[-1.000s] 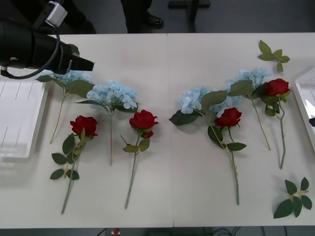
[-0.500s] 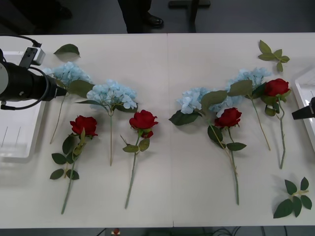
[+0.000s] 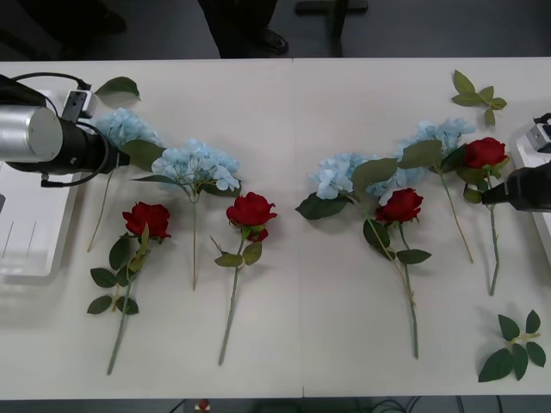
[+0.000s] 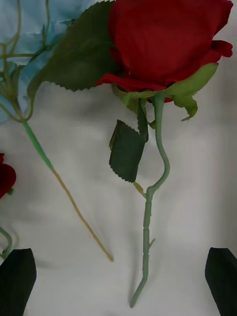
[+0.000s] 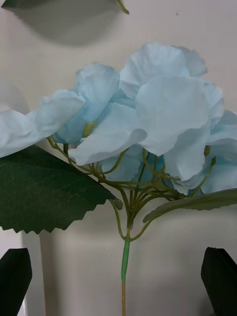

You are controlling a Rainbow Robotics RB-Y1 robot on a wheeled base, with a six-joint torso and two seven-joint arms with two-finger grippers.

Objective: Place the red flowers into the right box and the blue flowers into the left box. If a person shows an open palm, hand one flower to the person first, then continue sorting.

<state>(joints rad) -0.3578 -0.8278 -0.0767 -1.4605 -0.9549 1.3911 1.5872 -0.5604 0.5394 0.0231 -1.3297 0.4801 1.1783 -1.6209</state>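
Observation:
Several red flowers lie on the white table; the rightmost one (image 3: 484,152) has its curved stem (image 4: 148,232) between the fingers of my open right gripper (image 3: 489,196) (image 4: 118,289), which hovers above it. Several blue flowers lie among them. My left gripper (image 3: 110,159) (image 5: 118,291) hangs open over the leftmost blue flower (image 3: 125,129) (image 5: 148,123), straddling its stem. The left box (image 3: 26,232) is a white tray at the table's left edge. The right box (image 3: 527,159) shows as a white rim at the right edge. No open palm is in view.
Loose leaf sprigs lie at the far right (image 3: 478,93), the near right (image 3: 515,344) and the far left (image 3: 118,86). A person's dark legs (image 3: 237,26) stand beyond the table's far edge.
My left arm has pulled back to the left and settled over the leftmost blue flower. My right arm has come in from the right edge to the rightmost red flower's stem.

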